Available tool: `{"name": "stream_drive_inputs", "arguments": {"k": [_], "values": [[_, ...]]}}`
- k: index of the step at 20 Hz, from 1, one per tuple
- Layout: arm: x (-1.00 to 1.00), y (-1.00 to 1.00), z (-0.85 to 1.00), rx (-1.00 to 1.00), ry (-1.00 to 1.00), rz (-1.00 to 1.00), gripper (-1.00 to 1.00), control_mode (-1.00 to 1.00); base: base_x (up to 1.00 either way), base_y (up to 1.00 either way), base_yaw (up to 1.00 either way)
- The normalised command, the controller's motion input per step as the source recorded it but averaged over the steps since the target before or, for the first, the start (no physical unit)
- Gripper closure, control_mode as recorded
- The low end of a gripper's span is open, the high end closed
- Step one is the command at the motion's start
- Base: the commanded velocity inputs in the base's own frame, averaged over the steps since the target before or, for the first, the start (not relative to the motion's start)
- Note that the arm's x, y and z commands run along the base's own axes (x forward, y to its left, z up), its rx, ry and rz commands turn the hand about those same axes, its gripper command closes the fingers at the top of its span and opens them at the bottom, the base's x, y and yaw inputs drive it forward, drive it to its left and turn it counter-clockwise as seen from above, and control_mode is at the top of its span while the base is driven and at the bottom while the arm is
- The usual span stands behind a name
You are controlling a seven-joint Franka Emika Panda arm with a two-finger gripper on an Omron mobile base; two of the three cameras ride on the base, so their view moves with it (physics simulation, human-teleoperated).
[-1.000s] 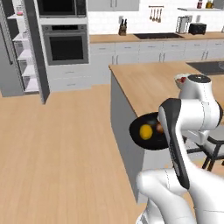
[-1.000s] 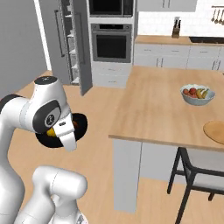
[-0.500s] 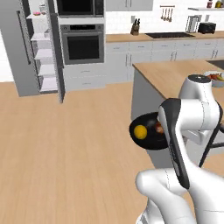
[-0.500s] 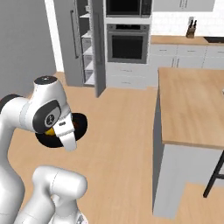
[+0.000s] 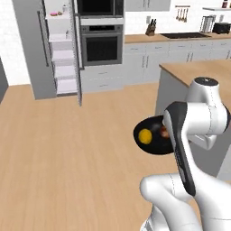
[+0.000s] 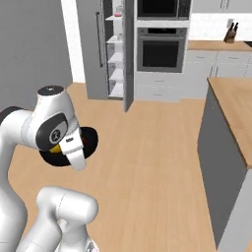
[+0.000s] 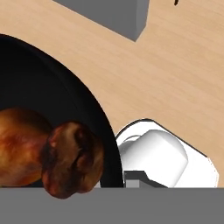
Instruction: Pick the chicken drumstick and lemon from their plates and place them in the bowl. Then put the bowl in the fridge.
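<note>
Gripper [image 5: 168,135] clamped on bowl [image 5: 153,144] rim | lemon [image 5: 145,136], drumstick [image 7: 43,153] inside

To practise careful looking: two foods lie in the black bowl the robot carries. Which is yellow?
The lemon, a small round yellow fruit at the bowl's left side; the drumstick beside it is brown.

Wood-plank floor [image 5: 67,144] throughout. Built-in wall oven [image 5: 100,45] against the white back wall; grey cabinets [image 5: 149,67] to its right, wood-topped island [image 6: 236,113] nearer, right of oven.
</note>
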Motion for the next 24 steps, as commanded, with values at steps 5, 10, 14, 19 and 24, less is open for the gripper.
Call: {"name": "stream_drive_inputs", "arguments": {"k": [5, 10, 14, 19, 24], "values": [[0.0, 0.0, 0.0, 0.0, 0.0, 0.0, 1.0, 1.0, 0.91, 0.78, -0.05], [0.0, 0.0, 0.0, 0.0, 0.0, 0.0, 1.0, 1.0, 1.0, 0.73, -0.01], [0.0, 0.0, 0.0, 0.0, 0.0, 0.0, 1.0, 1.0, 1.0, 0.7, -0.02], [0.0, 0.0, 0.0, 0.0, 0.0, 0.0, 1.0, 1.0, 1.0, 0.5, 0.0], [0.0, 0.0, 0.0, 0.0, 0.0, 0.0, 1.0, 1.0, 1.0, 0.2, -0.01]]}}
